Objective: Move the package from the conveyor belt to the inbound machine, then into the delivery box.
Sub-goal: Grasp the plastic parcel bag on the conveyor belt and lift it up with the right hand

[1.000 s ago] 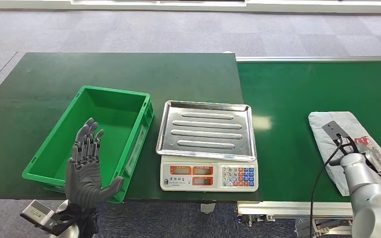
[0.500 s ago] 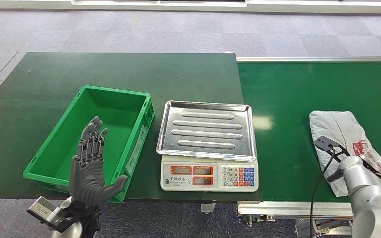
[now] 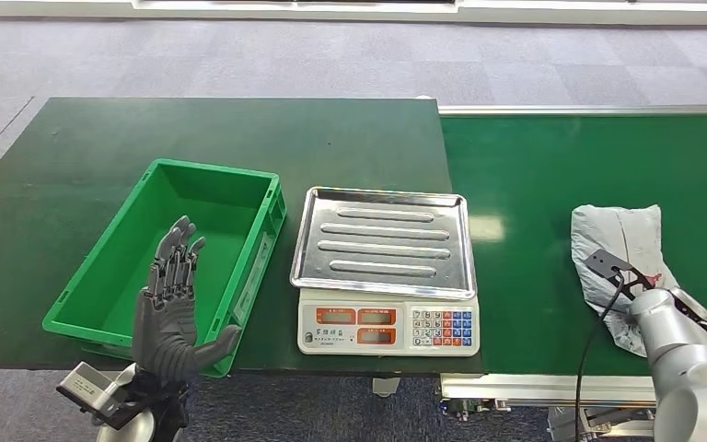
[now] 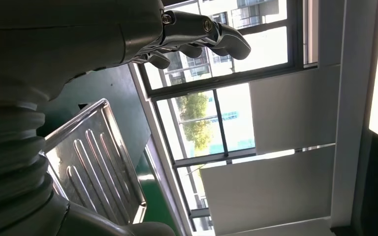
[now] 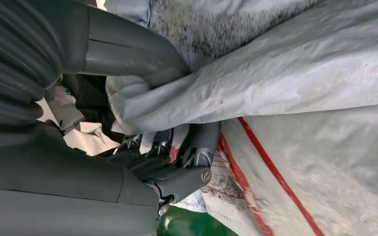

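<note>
Fingers apart and holding nothing, the left hand (image 3: 173, 313) hovered at the green box (image 3: 101, 276), left of the scale (image 3: 385, 267). Right of the scale, on the belt (image 3: 534, 184), lay the package (image 3: 621, 235): a grey, crumpled plastic bag with red print. It looked light, soft and slippery, best gathered by a fold. The right hand (image 5: 142, 142) gripped bunched film.

So there's a dark green table (image 3: 101, 147) with a green crate (image 3: 204, 241) and a scale (image 3: 385, 276) side by side on it. Right next to it runs the green conveyor belt (image 3: 552, 175), and a grey package (image 3: 621, 241) lies crumpled on that.
</note>
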You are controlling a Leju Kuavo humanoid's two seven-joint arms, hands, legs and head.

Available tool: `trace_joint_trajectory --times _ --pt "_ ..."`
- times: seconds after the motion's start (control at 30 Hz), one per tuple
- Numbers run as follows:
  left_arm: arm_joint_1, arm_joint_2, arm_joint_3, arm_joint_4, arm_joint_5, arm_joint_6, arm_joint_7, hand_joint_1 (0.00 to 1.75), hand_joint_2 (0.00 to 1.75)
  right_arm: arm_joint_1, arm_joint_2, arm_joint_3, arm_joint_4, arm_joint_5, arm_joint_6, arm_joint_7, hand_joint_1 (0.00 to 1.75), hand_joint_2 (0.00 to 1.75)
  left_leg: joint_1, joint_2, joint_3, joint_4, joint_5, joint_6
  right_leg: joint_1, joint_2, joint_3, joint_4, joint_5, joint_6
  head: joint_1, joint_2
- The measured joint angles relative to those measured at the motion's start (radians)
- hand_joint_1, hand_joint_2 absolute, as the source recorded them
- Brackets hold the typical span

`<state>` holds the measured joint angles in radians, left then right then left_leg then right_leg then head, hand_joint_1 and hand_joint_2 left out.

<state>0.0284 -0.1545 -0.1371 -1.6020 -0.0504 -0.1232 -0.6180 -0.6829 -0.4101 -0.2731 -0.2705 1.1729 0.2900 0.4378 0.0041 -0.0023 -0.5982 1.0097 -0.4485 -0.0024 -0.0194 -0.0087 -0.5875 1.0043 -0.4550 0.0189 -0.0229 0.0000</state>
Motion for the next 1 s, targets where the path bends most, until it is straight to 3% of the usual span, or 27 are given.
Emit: trace_joint_trajectory --times 0.27,0.37,0.43,0.53,0.57,0.73,0.87,1.0 --pt "-0.011 0.0 0.0 0.004 -0.001 -0.002 0.0 0.0 1.75 0.002 0.0 0.0 0.0 0.005 0.034 -0.011 1.75 1.75 0.0 0.0 0.0 0.0 0.0 0.0 0.0 0.0 0.0 0.0 0.0 0.0 0.0 0.0" --pt "-0.008 0.0 0.0 0.003 -0.002 0.002 -0.003 0.0 1.75 0.008 0.004 -0.007 0.0 -0.01 -0.055 -0.068 1.75 1.75 0.0 -0.001 -0.001 0.0 0.0 0.0 0.0 -0.001 0.0 0.0 0.0 0.0 0.0 0.0" --pt "0.004 0.0 0.003 -0.009 -0.003 0.011 -0.004 0.0 1.75 0.011 0.013 -0.025 -0.006 -0.059 -0.189 -0.196 1.75 1.75 0.0 -0.001 -0.003 0.0 0.0 0.0 0.0 0.0 0.0 0.0 0.0 0.0 0.0 0.0" --pt "0.029 0.0 0.013 -0.046 -0.003 0.025 -0.004 0.0 1.75 0.005 0.044 -0.069 -0.039 -0.164 -0.383 -0.49 1.75 1.75 0.0 0.002 -0.002 0.0 0.0 0.0 0.0 0.003 -0.002 0.0 0.0 0.0 0.0 0.0" --pt "0.035 0.0 0.016 -0.057 -0.003 0.027 -0.003 0.0 1.75 0.001 0.055 -0.081 -0.051 -0.183 -0.416 -0.549 1.75 1.75 0.0 0.002 -0.002 0.0 0.0 0.0 0.0 0.003 -0.002 0.0 0.0 0.0 0.0 0.0" --pt "0.052 0.0 0.023 -0.084 -0.003 0.029 -0.003 0.0 1.75 -0.003 0.092 -0.103 -0.09 -0.225 -0.454 -0.617 1.75 1.75 0.0 -0.004 -0.003 0.0 0.002 0.001 0.0 -0.004 -0.001 0.001 0.0 0.0 0.0 0.0" --pt "0.057 0.0 0.03 -0.09 -0.003 0.039 -0.006 0.0 1.75 0.028 0.155 -0.105 -0.21 -0.387 -0.551 -0.858 1.75 1.75 0.0 -0.003 -0.003 0.0 0.002 0.001 0.001 -0.002 -0.002 0.001 0.0 0.0 0.0 0.0" --pt "0.052 0.0 0.03 -0.089 -0.004 0.047 -0.014 0.0 1.75 0.121 0.249 -0.054 -0.486 -0.587 -0.653 -0.951 1.75 1.75 0.0 -0.004 -0.003 -0.001 0.002 0.001 0.001 -0.004 -0.002 0.001 -0.001 -0.001 0.0 0.0"
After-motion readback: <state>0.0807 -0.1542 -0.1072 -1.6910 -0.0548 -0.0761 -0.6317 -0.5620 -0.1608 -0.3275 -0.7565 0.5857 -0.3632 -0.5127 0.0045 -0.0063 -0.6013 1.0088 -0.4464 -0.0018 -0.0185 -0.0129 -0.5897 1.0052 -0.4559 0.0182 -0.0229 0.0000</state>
